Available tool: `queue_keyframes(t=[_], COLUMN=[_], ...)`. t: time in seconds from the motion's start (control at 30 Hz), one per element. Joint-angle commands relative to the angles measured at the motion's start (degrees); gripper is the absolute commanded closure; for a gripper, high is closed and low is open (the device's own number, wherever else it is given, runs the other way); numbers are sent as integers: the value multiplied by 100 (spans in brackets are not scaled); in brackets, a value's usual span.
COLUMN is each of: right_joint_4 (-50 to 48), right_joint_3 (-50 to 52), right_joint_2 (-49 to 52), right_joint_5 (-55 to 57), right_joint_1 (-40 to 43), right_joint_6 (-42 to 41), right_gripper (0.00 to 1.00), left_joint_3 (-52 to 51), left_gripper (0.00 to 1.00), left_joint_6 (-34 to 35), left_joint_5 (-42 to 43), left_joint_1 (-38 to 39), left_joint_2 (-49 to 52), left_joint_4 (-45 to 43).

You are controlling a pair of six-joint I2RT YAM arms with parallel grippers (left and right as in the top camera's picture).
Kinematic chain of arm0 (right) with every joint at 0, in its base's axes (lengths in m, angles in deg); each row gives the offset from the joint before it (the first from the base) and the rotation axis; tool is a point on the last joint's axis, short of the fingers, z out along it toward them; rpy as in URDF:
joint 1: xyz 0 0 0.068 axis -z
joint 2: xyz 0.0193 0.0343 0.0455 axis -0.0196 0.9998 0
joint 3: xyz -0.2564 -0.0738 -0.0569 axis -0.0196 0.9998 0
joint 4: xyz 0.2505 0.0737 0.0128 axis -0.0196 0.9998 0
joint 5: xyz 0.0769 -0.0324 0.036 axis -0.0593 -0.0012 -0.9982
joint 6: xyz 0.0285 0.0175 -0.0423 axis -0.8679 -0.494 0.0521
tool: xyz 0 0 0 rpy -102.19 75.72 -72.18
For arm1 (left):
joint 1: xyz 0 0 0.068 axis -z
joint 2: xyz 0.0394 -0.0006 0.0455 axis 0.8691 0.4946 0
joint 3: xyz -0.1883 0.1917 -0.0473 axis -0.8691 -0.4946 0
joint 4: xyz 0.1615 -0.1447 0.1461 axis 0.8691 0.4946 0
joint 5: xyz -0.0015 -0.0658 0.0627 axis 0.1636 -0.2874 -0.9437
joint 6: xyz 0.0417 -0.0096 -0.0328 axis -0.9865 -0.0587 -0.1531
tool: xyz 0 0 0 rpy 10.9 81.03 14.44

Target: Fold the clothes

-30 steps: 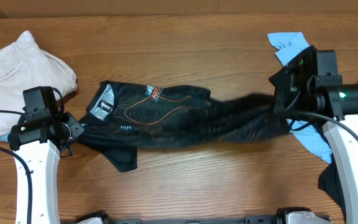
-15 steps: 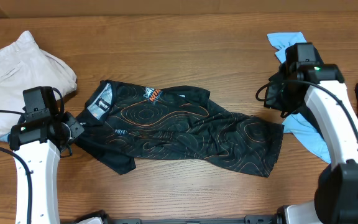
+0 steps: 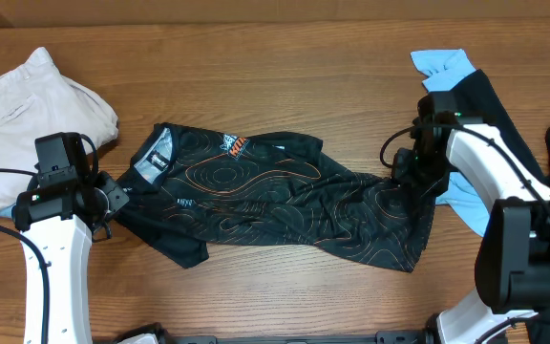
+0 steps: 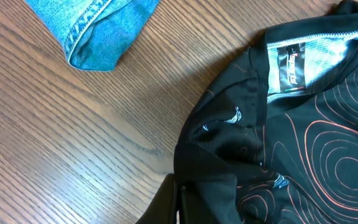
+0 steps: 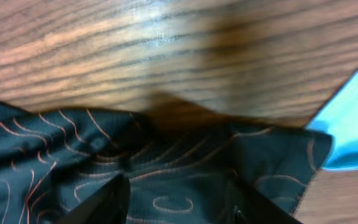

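Has let go of the jersey (image 3: 285, 210) at its right end since 1 second ago - no longer pulled into a taut strip, now lying slack and wider on the table (image 3: 285, 105). Has also lowered the right gripper (image 3: 411, 177) from above to the hem of the jersey. Keeps the left arm where it was.

Holds the left gripper (image 3: 111, 203) closed on the left edge of the jersey, below the collar label. Shows, in the left wrist view, black cloth bunched at the bottom edge, right at the fingertips.

Sets the right gripper over the right hem with jaws apart. Shows its 2 dark fingers (image 5: 104, 202) at the bottom of the right wrist view, with orange-lined cloth lying between and beyond them - not pinched.

Places the jersey across the middle of the table: collar to the left, hem to the right, wrinkled, orange lines facing up.

Around it:
- Touches a light-blue garment (image 3: 466, 201) at the right hem.
- Has a black garment (image 3: 490, 105) lying over that light-blue one.
- Leaves a cream garment (image 3: 27, 105) at the far left, apart from the jersey.
- Leaves a folded piece of denim (image 4: 98, 31) near the collar, not touching.
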State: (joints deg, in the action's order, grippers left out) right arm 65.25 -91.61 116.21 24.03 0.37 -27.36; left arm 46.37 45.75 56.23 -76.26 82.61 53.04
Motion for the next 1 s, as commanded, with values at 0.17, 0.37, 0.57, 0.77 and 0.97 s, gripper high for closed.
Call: queue_keyframes(t=[0.17,0.37,0.57,0.77,0.97], right_joint_4=[-717,-1054,-297,-531,-415], right_joint_3=[605,739,-350,-2258,-2354], right_joint_2=[-2,-4,-289,-422,-326], right_joint_5=[-146,-168,-186,-140,-109], right_joint_1=[7,7,7,9,9], right_joint_6=[-15,-20,-22,-15,-15], right_gripper=[48,96,96,96,49], left_joint_3=[55,55,55,55,55], left_gripper=[96,96,96,96,96], left_joint_6=[-66,-66,-66,-63,-66], left_joint_5=[28,31,28,28,28], left_joint_1=[-20,-20,-20,-20,-20], left_joint_2=[15,15,15,15,15], left_joint_4=[9,11,2,-7,79])
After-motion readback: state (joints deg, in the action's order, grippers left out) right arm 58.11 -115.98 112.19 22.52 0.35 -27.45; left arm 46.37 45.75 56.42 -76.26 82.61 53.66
